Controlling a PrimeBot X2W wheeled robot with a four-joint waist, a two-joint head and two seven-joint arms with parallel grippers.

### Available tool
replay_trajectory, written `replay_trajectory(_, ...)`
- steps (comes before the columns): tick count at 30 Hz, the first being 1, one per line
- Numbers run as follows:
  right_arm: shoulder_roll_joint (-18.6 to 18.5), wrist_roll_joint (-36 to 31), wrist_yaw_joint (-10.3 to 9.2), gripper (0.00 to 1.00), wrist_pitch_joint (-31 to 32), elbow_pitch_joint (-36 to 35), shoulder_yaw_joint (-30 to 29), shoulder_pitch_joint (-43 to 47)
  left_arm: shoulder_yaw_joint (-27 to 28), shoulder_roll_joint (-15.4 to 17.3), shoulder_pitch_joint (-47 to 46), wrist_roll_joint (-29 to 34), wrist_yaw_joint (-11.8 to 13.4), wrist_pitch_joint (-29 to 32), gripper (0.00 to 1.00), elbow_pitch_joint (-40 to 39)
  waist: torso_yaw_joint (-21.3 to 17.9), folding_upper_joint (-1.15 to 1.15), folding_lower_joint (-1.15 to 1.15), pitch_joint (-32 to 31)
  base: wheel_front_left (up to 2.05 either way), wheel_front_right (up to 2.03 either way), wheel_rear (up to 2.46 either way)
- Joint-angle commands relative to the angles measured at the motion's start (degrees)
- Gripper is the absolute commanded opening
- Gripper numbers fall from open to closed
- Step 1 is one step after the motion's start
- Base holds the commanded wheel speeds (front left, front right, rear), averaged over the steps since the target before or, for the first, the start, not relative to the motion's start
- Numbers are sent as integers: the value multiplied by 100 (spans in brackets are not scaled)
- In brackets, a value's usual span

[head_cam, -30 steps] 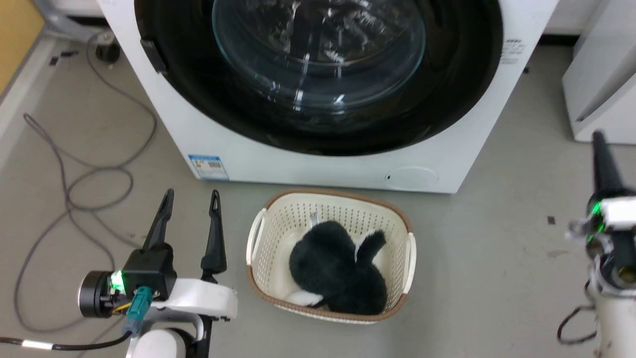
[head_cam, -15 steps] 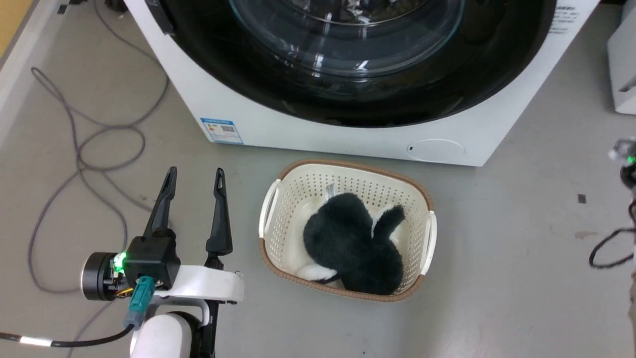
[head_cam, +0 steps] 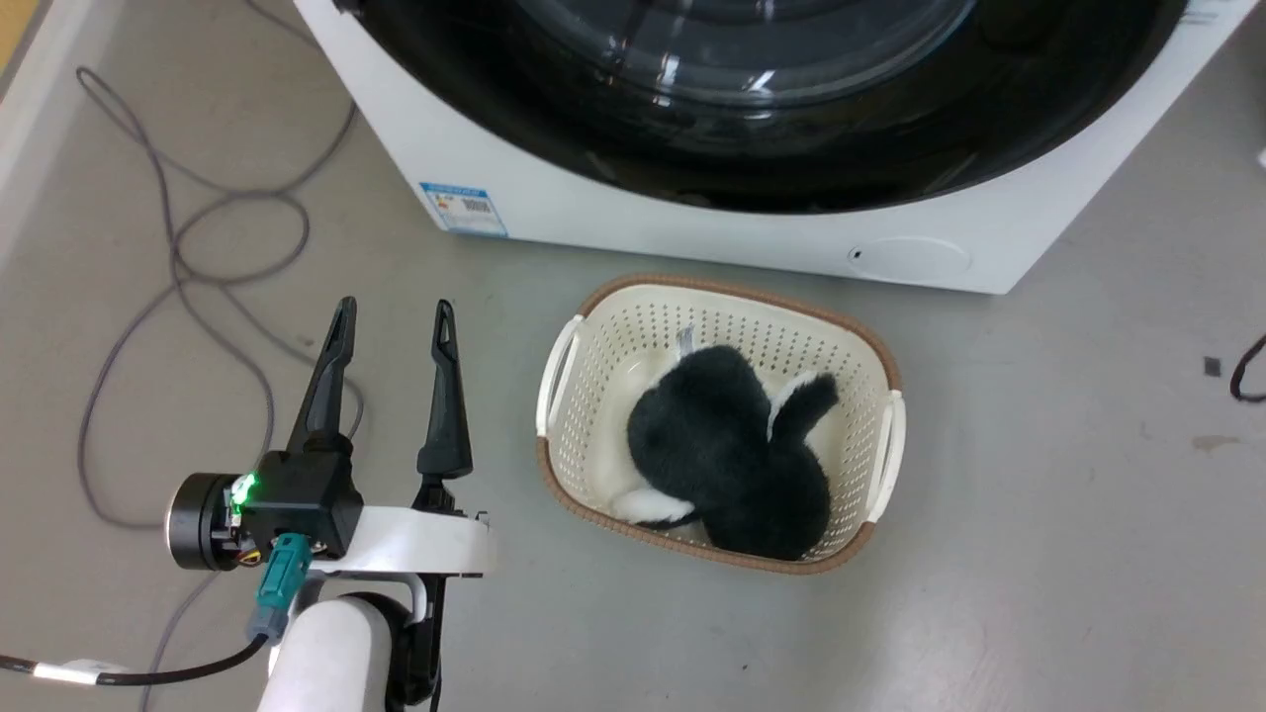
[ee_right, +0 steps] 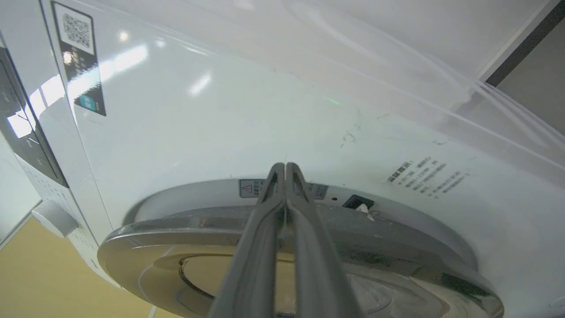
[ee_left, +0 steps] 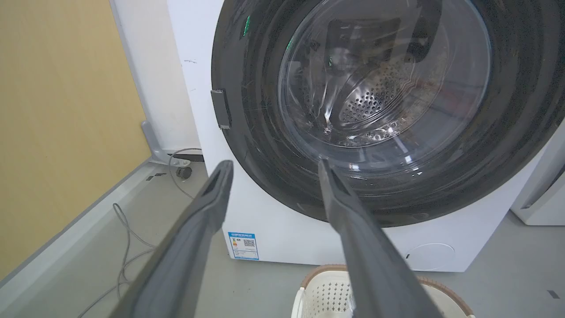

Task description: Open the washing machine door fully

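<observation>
The white washing machine (head_cam: 692,222) fills the top of the head view, its glossy black door (head_cam: 791,148) cut off by the frame's top. My left gripper (head_cam: 394,311) is open over the floor, left of the basket and short of the machine. In the left wrist view the open left gripper (ee_left: 274,162) points at the door (ee_left: 507,132), whose glass bowl shows the steel drum. My right gripper (ee_right: 286,168) is shut on nothing, its tips at the door's rim (ee_right: 176,238). There the door seems to stand a little off the machine's front (ee_right: 220,110).
A cream basket (head_cam: 613,326) holding a black and white plush (head_cam: 722,445) sits on the floor right before the machine. Grey cables (head_cam: 198,218) loop on the floor at the left. A yellow wall (ee_left: 53,110) stands left of the machine, a white appliance (ee_left: 543,194) right of it.
The head camera has moved, so the machine sits higher in the picture. The right gripper has gone out of the head view's right edge. The left gripper stays open.
</observation>
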Motion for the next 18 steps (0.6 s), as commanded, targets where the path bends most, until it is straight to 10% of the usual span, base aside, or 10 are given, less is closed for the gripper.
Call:
replay_trajectory(1,-73,157,5,0,79,169,74,-250,-12,7,-128,-36,43,-65,100,-7,58,0,0,84,0,0,0)
replay_trajectory(18,-421,724,6,0,1490,485,845,-681,-80,7,-310,-145,125,-216,100,41,246,0,0,317,0,0,0)
